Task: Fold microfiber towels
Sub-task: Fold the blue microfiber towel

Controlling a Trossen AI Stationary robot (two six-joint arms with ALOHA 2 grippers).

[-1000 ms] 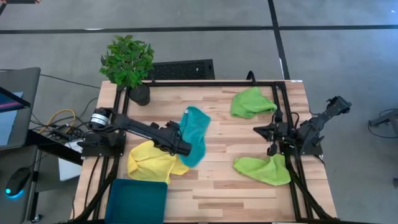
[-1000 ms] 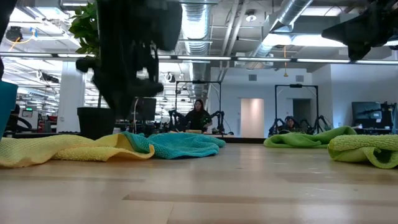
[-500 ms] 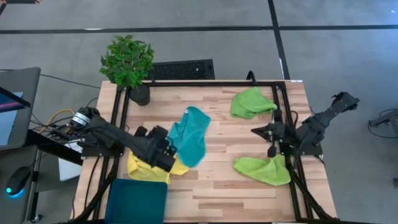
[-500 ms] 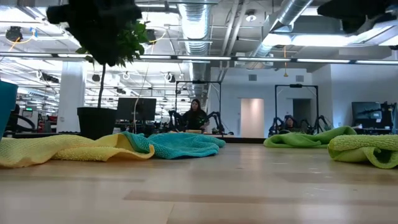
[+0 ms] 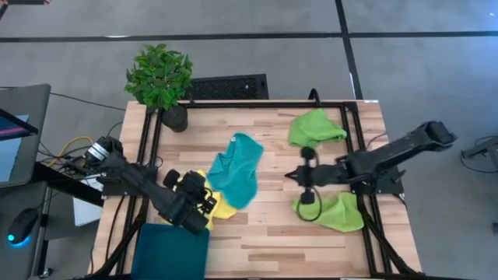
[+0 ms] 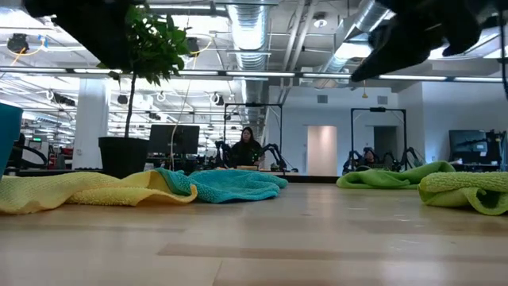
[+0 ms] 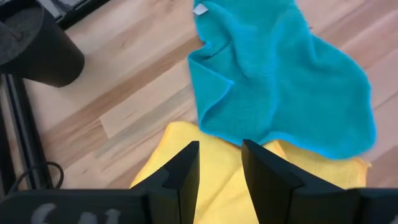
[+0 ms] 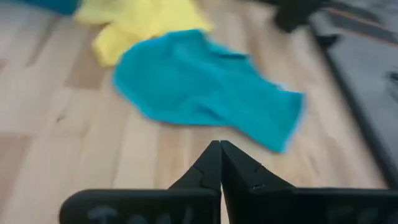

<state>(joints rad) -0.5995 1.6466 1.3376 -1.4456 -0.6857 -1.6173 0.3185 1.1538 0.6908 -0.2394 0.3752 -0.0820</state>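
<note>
While all four towels lie crumpled on the table, left gripper fingers apart, right gripper fingers together, nothing's folded.

No text, label, brand, number or sign can be read in any of the views. The small white tag sewn to the edge of the soft teal microfiber towel shows no legible print. The pale marks on the dark body of the left arm's wrist are too blurred to make out as characters, and the screens in the room behind the worktop are too far off to read.
</note>
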